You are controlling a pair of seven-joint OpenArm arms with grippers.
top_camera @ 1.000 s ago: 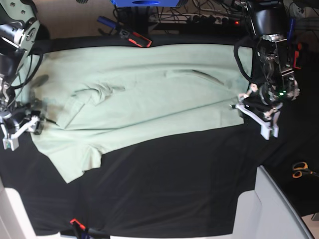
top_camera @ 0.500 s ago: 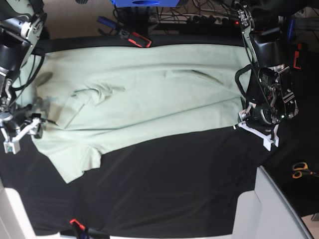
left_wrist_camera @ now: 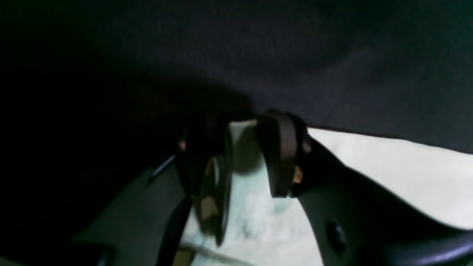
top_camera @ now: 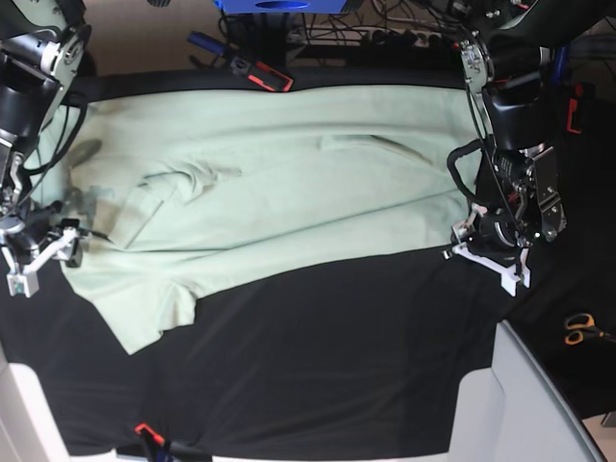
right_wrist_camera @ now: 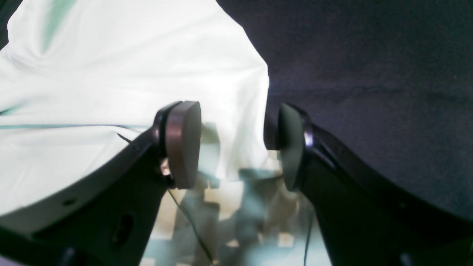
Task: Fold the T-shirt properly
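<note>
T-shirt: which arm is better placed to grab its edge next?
Probably the left: the left gripper has the T-shirt corner between its pads. The right gripper's open jaws only straddle an edge.

A black tablecloth [top_camera: 318, 366] covers the table. Orange-handled scissors [top_camera: 580, 328] lie near its right edge. A red and black tool [top_camera: 260, 74] sits at the cloth's far edge, with a blue box [top_camera: 277, 6] and tangled cables [top_camera: 404, 29] behind it.

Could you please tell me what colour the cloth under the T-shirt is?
Black; the tablecloth shows best in the base view.
</note>
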